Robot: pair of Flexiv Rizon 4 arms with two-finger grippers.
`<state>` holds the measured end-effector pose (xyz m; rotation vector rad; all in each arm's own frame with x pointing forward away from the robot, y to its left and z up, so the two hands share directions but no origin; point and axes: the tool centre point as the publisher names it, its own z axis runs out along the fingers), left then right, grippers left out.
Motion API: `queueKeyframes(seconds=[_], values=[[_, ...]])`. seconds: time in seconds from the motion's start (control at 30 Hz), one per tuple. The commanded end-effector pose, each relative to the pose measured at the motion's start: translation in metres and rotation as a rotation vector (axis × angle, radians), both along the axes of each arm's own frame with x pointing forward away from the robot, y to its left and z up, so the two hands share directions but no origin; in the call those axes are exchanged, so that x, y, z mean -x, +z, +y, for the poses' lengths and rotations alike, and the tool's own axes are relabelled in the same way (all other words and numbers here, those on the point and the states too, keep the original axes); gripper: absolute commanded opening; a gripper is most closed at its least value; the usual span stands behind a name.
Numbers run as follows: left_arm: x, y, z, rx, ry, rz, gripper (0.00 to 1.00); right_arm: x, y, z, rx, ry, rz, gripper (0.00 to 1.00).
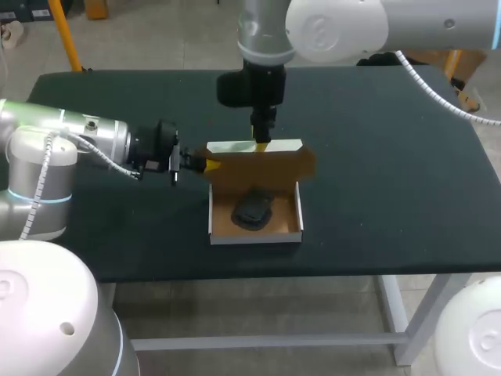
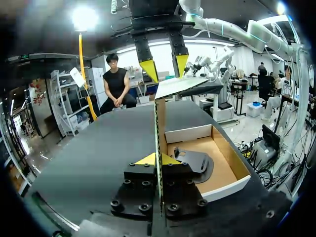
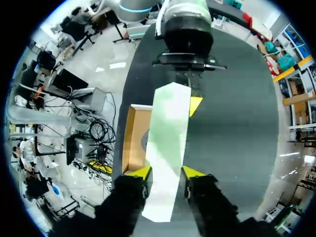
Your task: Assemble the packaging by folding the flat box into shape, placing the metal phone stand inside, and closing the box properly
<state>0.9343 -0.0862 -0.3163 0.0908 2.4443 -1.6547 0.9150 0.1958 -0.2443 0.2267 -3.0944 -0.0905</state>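
box (image 1: 256, 237) lid (image 1: 235, 147) upright, spanning sideways

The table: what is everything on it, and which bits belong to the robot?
table: one, dark, across the middle of the head view.
box: one, white outside and brown inside, mid-table, open.
lid: one, brown inside with a white top flap, standing up at the box's far side.
phone stand: one, black, lying inside the box.
left arm: one, silver, coming in from the left.
right arm: one, white and silver, coming in from the upper right.
left gripper: one, black with yellow tips, shut on a thin cardboard edge at the box's far left corner.
right gripper: one, black with yellow tips, above the lid's white flap.
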Motion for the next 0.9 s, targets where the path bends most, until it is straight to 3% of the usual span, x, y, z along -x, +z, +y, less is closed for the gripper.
queueKeyframes(seconds=[0.03, 0.4, 0.9], values=[[0.0, 0.0, 0.001, 0.001, -0.001, -0.001, 0.0, -0.003, -0.003, 0.002, 0.006, 0.0, 0.006, 0.42], [0.0, 0.0, 0.001, 0.001, -0.001, -0.001, 0.0, -0.01, -0.008, 0.005, 0.013, -0.001, 0.021, 0.48], [0.0, 0.0, 0.001, 0.001, -0.001, -0.001, 0.0, -0.016, -0.017, 0.007, 0.022, 0.007, 0.057, 0.47]])
